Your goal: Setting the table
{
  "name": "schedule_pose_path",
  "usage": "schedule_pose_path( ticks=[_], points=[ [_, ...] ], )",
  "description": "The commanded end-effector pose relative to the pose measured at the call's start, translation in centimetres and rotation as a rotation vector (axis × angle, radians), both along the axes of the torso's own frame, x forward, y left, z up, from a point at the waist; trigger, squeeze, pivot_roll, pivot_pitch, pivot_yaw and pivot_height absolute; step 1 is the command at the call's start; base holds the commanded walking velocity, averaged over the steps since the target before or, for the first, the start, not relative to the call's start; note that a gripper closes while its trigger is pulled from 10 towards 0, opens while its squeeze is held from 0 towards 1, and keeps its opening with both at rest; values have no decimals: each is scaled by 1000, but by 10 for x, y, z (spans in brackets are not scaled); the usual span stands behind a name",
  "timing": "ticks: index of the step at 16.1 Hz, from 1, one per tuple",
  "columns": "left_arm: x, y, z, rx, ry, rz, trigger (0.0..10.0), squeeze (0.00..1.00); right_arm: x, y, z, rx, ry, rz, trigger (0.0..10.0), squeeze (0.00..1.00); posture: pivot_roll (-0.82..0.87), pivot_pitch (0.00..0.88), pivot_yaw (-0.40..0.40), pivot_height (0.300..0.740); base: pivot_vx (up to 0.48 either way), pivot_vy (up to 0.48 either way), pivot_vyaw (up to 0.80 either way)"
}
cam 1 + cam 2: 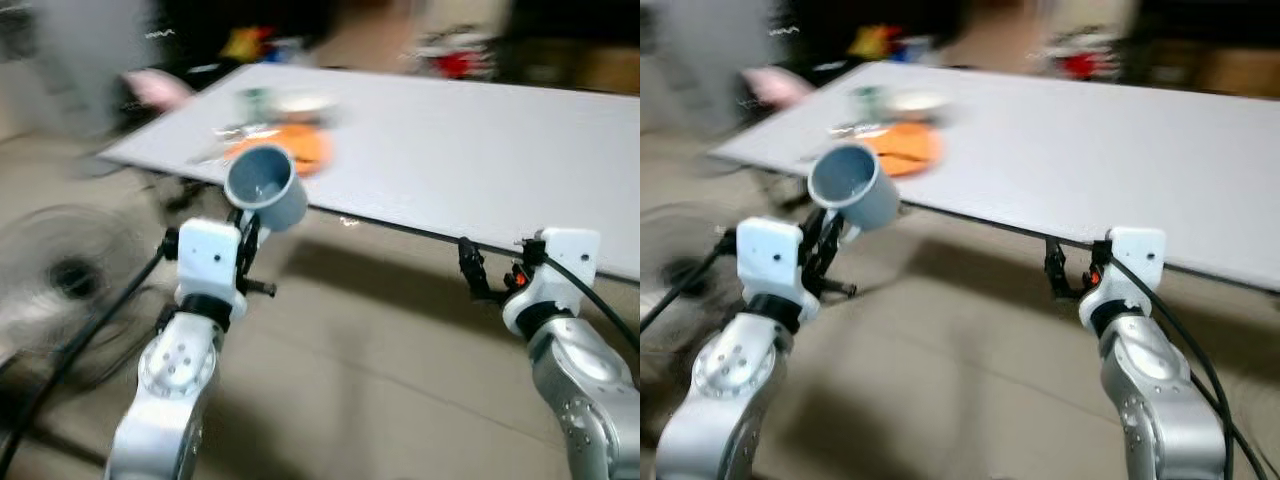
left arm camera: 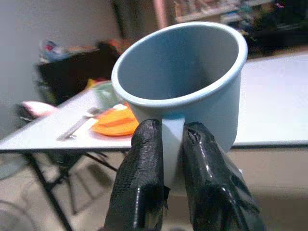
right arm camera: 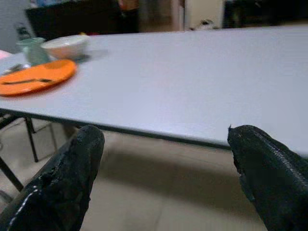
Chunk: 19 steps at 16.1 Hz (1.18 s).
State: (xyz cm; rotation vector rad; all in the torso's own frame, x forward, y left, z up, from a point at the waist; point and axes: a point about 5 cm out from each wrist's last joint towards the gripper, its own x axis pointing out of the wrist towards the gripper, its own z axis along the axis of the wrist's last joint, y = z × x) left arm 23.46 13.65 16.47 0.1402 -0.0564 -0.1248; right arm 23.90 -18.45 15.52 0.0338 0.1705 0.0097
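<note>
My left gripper (image 1: pixel 246 224) is shut on the handle of a blue-grey mug (image 1: pixel 266 187), which it holds up, tilted, just in front of the white table (image 1: pixel 470 140). In the left wrist view the mug (image 2: pixel 187 86) stands above the two black fingers (image 2: pixel 144 173) that pinch its handle. On the table's far left lie an orange plate (image 1: pixel 295 148) with a utensil (image 3: pixel 24 82) on it, a white bowl (image 1: pixel 303 103) and a green cup (image 1: pixel 252 100). My right gripper (image 3: pixel 166 159) is open and holds nothing, level with the table's near edge.
A floor fan (image 1: pixel 60 270) stands low on the left, beside a black cable. Dark furniture and coloured clutter (image 1: pixel 450 55) lie beyond the table. The table's folding legs (image 2: pixel 48 192) show under its left end. The head views are blurred.
</note>
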Motion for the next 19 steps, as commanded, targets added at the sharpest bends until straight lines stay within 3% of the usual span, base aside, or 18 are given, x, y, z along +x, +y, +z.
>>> schedule_pose_path(
  ticks=[1, 7, 13, 19],
  points=[
    [2, 8, -1, -5, 7, 51, 10000, 0, 0, 5, 2, -8, 0, 32, 10000, 0, -120, 0, 113, 740, 0, 0, 0],
    [6, 24, 1, 7, -6, 83, 10000, 0, 11, 28, 4, 10, -23, 158, 10000, 0, -116, 0, 111, 740, 204, 0, 0],
    [10, 24, 2, 10, -10, 66, 10000, 0, 24, 32, 8, 9, -47, 183, 10000, 0, -97, 0, 98, 740, 359, 0, 0],
    [15, 22, 3, 20, -12, 40, 10000, 0, 25, 30, 6, 12, -40, 182, 10000, 0, -104, 0, 104, 740, 366, 0, -800]
  ],
)
